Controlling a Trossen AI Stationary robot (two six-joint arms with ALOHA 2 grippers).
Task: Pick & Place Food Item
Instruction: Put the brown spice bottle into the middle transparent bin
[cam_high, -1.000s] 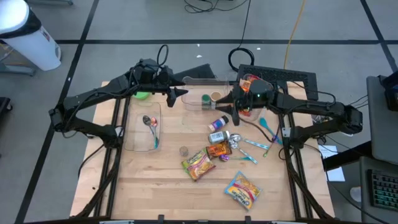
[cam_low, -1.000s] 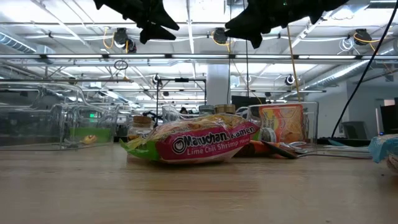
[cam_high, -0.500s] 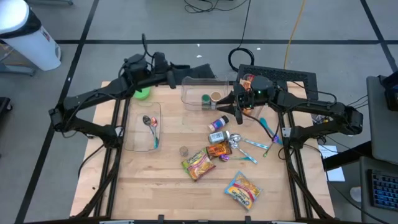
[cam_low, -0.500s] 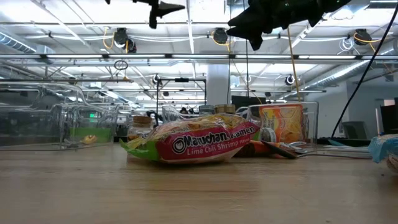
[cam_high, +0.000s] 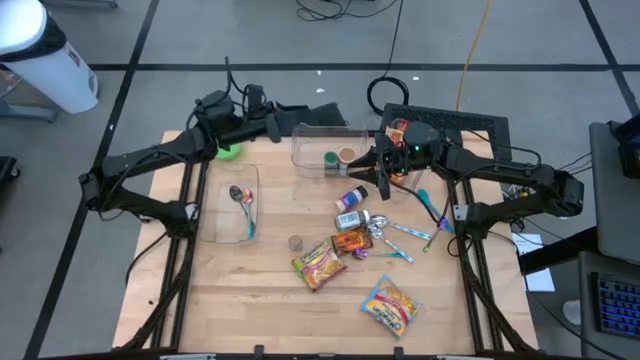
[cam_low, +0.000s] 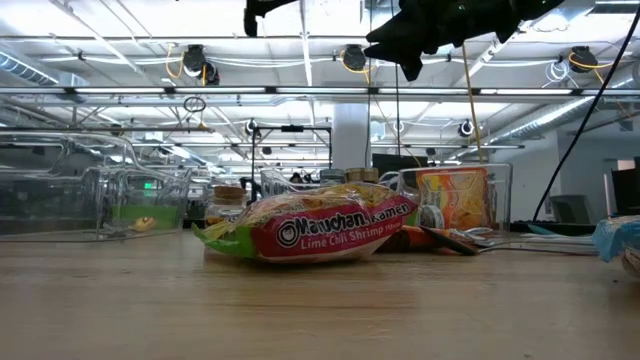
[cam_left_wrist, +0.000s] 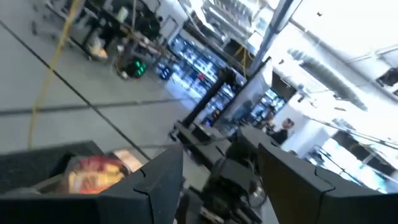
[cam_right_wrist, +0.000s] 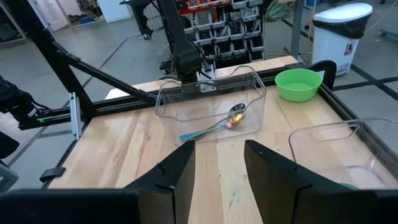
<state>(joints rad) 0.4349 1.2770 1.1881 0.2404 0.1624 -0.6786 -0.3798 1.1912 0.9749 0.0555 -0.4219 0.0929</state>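
Observation:
Food lies at mid-table: a green-and-red ramen packet (cam_high: 318, 263) (cam_low: 305, 228), a yellow-and-blue packet (cam_high: 390, 305) nearer the front edge, a small orange packet (cam_high: 352, 241), a bottle (cam_high: 350, 198) and a jar (cam_high: 352, 218), all resting flat on the wood. My left gripper (cam_high: 284, 125) (cam_left_wrist: 221, 155) hangs high over the far left, pointing about level toward the right, open with nothing between its fingers. My right gripper (cam_high: 368, 168) (cam_right_wrist: 219, 146) hovers high above the far middle, past the bottle, also open and bare.
A clear tray (cam_high: 228, 205) (cam_right_wrist: 211, 102) holding a spoon sits at the left, a green bowl (cam_high: 230, 151) (cam_right_wrist: 298, 84) beyond it. A clear bin (cam_high: 325, 150) with cups stands far middle, another with a packet (cam_high: 400, 133) at far right. Turquoise spoons (cam_high: 412, 230) lie right of the food.
My left gripper has risen and swung toward the far edge, tipping up from pointing downward to about level and rolling about its own axis; its fingers stay open. In the low view it has climbed almost out of the picture's top. Nothing on the table has moved.

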